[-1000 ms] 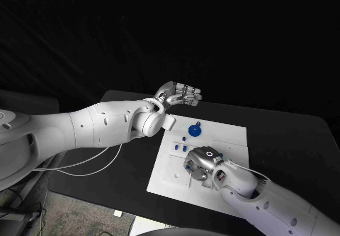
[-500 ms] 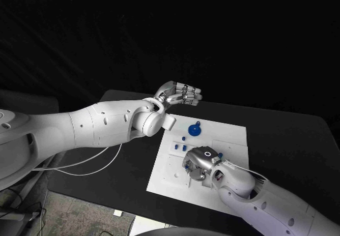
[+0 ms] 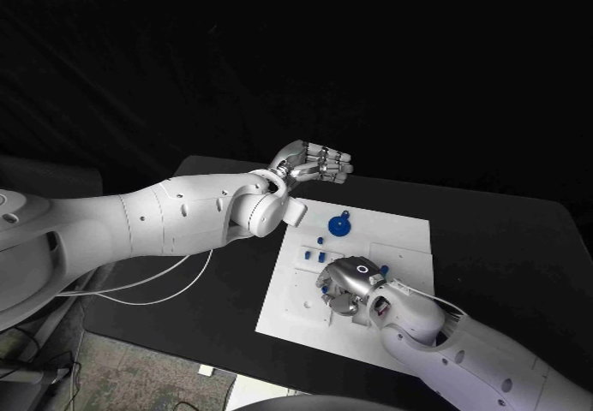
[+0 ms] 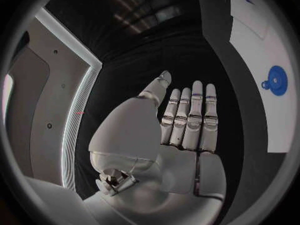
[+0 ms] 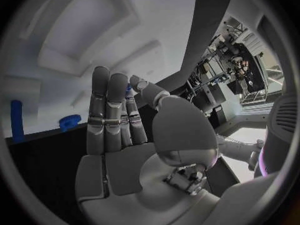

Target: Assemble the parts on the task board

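Note:
The white task board [image 3: 402, 235] lies in the middle of the black table. A round blue part [image 3: 340, 225] [image 4: 275, 80] stands near the board's far edge. Small blue parts [image 3: 314, 255] stand in the board's left side. My right hand [image 3: 350, 287] hovers palm down low over the board's middle. In the right wrist view its thumb and a finger pinch a small blue part [image 5: 129, 88], of which a sliver shows. A blue post [image 5: 17, 120] and a blue gear [image 5: 70, 121] stand beyond its fingers. My left hand [image 3: 312, 163] [image 4: 187, 120] is raised off the board's far left corner, fingers straight, holding nothing.
The black table [image 3: 506, 248] extends to the right of the board. A white cable [image 3: 161, 287] hangs by the table's left edge under my left arm.
My right hand has crept a little to the left and nearer over the board. The left arm has stayed still.

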Controlling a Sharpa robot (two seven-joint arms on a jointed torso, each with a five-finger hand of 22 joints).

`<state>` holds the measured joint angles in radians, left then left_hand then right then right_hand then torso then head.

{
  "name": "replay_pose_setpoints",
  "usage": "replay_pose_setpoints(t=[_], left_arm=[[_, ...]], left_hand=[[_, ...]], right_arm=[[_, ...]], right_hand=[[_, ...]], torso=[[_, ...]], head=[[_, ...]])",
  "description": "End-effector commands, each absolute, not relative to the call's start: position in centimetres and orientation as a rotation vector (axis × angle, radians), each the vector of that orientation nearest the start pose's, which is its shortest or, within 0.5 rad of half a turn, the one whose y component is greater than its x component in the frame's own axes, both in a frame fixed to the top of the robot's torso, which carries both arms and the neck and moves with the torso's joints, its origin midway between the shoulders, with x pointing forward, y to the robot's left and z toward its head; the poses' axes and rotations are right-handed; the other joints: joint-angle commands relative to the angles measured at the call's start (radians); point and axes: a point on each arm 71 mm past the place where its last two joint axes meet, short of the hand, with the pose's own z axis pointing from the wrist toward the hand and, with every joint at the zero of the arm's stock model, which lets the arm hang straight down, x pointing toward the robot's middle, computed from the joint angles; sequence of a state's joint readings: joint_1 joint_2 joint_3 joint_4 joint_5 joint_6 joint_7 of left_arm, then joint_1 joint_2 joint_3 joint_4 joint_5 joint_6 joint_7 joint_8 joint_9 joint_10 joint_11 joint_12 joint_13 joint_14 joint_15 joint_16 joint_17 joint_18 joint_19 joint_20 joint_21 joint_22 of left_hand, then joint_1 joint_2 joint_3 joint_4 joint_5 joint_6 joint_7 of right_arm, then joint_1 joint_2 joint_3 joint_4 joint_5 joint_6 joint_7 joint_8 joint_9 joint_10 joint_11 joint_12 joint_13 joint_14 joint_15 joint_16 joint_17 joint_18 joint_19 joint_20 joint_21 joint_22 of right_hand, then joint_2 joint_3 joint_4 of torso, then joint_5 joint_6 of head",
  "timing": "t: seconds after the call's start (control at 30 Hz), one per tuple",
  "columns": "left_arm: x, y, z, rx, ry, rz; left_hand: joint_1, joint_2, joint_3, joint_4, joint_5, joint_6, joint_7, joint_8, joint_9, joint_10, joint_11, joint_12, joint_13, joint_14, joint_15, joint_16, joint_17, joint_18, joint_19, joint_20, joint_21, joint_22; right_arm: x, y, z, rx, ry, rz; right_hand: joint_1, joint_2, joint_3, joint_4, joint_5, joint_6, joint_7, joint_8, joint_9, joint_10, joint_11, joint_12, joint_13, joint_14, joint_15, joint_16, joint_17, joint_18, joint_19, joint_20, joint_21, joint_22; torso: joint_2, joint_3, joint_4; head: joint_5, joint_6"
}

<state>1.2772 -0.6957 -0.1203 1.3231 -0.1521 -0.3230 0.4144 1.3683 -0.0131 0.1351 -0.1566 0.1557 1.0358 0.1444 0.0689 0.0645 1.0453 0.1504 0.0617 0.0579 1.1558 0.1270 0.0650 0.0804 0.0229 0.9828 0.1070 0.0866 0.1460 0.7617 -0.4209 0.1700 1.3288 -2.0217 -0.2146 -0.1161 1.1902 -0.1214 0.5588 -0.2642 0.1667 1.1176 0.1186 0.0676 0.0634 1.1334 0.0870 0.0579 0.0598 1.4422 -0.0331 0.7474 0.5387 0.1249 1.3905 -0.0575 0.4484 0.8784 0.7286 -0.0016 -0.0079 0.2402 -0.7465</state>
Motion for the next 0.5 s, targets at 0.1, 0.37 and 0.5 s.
replay_pose_setpoints(t=[0.1,0.37,0.5], left_arm=[[52.9,19.0,-17.2,-0.863,1.437,-1.466],[52.9,19.1,-17.2,-0.865,1.44,-1.465],[52.9,19.2,-17.3,-0.866,1.443,-1.466]], left_hand=[[0.001,0.009,-0.007,0.001,0.001,0.0,0.002,-0.004,-0.001,-0.007,0.001,-0.002,0.0,-0.008,-0.003,-0.002,0.001,0.018,0.003,0.002,0.008,-0.004],[0.002,0.009,-0.008,0.0,0.0,-0.001,0.003,-0.004,-0.001,-0.009,0.002,-0.002,0.0,-0.01,-0.002,-0.003,0.001,0.018,0.003,0.002,0.008,-0.005],[0.003,0.008,-0.008,-0.001,0.001,-0.002,0.003,-0.004,-0.001,-0.01,0.002,-0.002,0.0,-0.011,-0.002,-0.002,0.001,0.018,0.003,0.003,0.008,-0.006]], right_arm=[[41.5,-3.6,-31.7,-0.463,1.689,0.78],[41.4,-4.5,-30.8,-0.411,1.642,0.8],[41.3,-5.1,-30.2,-0.393,1.629,0.809]], right_hand=[[0.029,-0.017,-0.107,0.007,0.009,-0.054,0.001,-0.004,-0.001,-0.062,0.013,0.002,-0.002,-0.006,0.015,-0.013,-0.018,0.023,0.011,0.018,-0.038,-0.027],[0.068,-0.021,-0.223,0.044,0.014,-0.075,0.002,-0.006,-0.002,-0.071,0.015,0.001,-0.002,0.003,0.017,-0.013,-0.042,0.027,0.045,0.022,-0.08,-0.062],[0.067,-0.019,-0.22,0.042,0.013,-0.078,-0.003,-0.006,-0.001,-0.055,0.009,0.004,-0.002,0.01,0.012,-0.004,-0.038,0.022,0.053,0.017,-0.077,-0.058]], torso=[[0.0,0.0005,-0.0015],[-0.001,0.0013,-0.0019],[-0.001,0.0013,-0.003]], head=[[-0.003,0.002],[-0.011,0.006],[-0.016,0.011]])
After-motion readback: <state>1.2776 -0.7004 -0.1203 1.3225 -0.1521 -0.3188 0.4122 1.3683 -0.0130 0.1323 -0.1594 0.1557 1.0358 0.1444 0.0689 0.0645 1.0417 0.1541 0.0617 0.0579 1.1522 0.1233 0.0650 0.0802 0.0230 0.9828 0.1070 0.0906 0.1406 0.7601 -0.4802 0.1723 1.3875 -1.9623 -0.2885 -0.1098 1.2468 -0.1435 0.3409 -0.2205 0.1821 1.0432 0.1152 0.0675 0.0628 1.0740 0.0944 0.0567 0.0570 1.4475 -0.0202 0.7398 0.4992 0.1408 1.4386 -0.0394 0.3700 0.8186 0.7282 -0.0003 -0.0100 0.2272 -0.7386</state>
